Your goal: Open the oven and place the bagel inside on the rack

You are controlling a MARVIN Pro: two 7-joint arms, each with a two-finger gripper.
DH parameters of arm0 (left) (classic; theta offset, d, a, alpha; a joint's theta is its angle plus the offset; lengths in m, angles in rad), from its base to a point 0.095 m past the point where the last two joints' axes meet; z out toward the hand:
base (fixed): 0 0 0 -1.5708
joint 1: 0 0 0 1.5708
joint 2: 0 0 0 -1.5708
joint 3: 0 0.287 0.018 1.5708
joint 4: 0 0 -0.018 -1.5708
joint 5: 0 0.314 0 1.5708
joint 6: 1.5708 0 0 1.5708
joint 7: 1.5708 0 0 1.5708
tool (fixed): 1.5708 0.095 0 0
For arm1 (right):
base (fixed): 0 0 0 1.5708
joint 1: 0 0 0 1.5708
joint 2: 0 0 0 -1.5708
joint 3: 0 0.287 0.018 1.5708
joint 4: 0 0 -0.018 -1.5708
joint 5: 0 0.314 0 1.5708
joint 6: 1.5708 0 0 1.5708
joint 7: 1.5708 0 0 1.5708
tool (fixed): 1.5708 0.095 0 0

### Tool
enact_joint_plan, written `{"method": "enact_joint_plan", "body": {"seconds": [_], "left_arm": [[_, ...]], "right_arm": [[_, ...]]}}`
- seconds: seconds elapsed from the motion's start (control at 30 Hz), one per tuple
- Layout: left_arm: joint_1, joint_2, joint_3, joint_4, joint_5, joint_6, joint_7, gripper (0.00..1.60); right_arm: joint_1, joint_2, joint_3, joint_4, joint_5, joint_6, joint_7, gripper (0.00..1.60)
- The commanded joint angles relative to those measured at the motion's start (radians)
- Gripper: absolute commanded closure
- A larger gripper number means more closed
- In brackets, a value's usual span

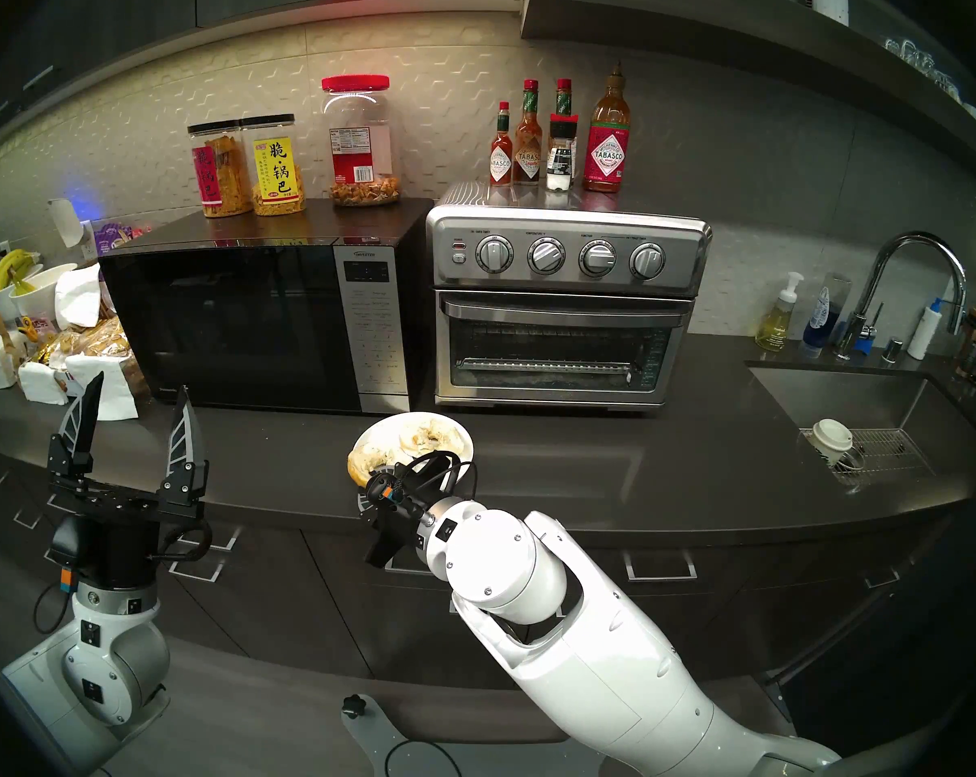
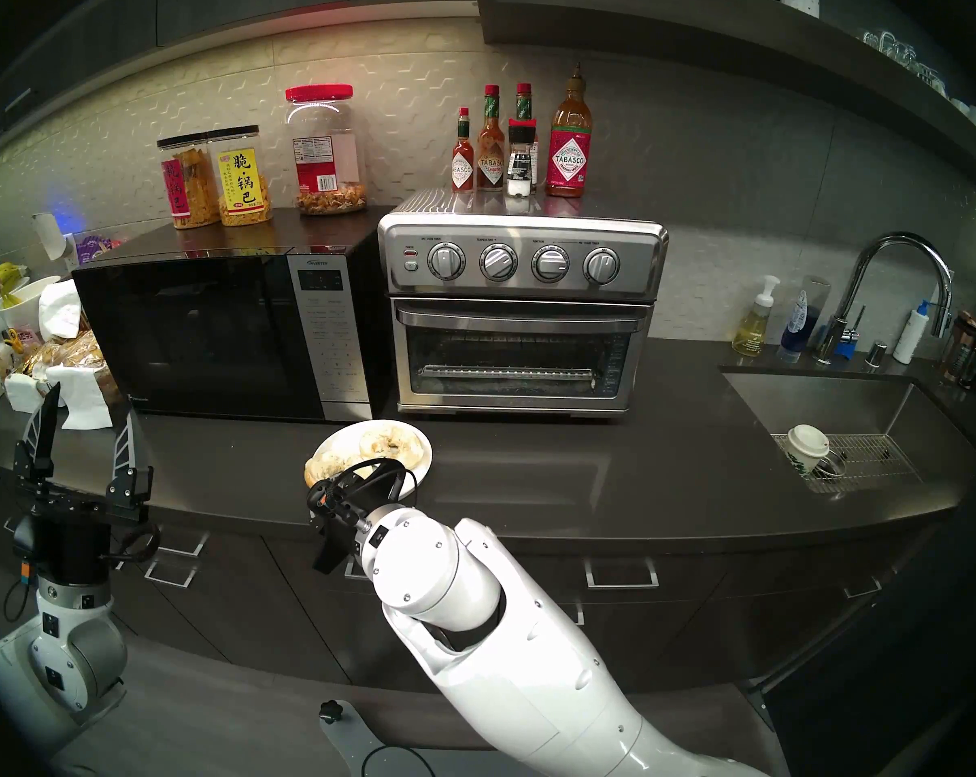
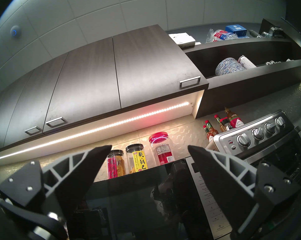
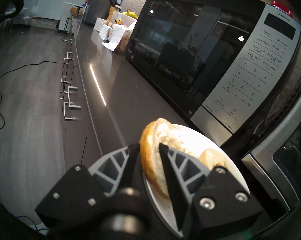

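My right hand (image 4: 149,147) is closing on one bagel (image 4: 152,147) half on its plate (image 4: 215,147), fingers either side; the oven (image 1: 564,310) ahead is shut. Left hand (image 1: 138,411) waits, spread, empty.

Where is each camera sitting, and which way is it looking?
Head cameras: up high, looking down at the oven, the plate and both arms.
Left wrist: tilted up at cupboards; open left gripper at the bottom.
Right wrist: low along the counter; right gripper around a bagel half.
Shared: all four see the microwave.
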Motion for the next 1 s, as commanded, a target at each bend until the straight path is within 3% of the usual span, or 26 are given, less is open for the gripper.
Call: {"method": "enact_joint_plan", "body": {"seconds": [0.0, 0.1, 0.13, 0.17, 0.2, 0.6, 0.97], "left_arm": [[-0.001, 0.000, -0.007, -0.009, 0.001, 0.000, 0.001, 0.00], [-0.001, 0.000, -0.007, -0.009, 0.001, 0.000, 0.001, 0.00], [-0.001, 0.000, -0.007, -0.009, 0.001, 0.000, 0.001, 0.00], [-0.001, 0.000, -0.007, -0.009, 0.001, 0.000, 0.001, 0.00], [-0.001, 0.000, -0.007, -0.009, 0.001, 0.000, 0.001, 0.00], [-0.001, 0.000, -0.007, -0.009, 0.001, 0.000, 0.001, 0.00], [-0.001, 0.000, -0.007, -0.009, 0.001, 0.000, 0.001, 0.00]], "right_arm": [[0.010, -0.014, -0.001, -0.024, 0.003, -0.008, -0.002, 0.81], [0.010, -0.013, -0.001, -0.026, 0.003, -0.007, -0.002, 0.80], [0.010, -0.011, -0.001, -0.027, 0.002, -0.006, -0.002, 0.26], [0.010, -0.011, -0.001, -0.028, 0.002, -0.006, -0.002, 0.04], [0.009, -0.011, -0.001, -0.028, 0.002, -0.005, -0.002, 0.02], [0.020, -0.020, -0.017, 0.003, 0.010, -0.015, -0.021, 0.09], [0.036, -0.038, -0.019, 0.044, 0.027, -0.028, -0.050, 0.31]]}}
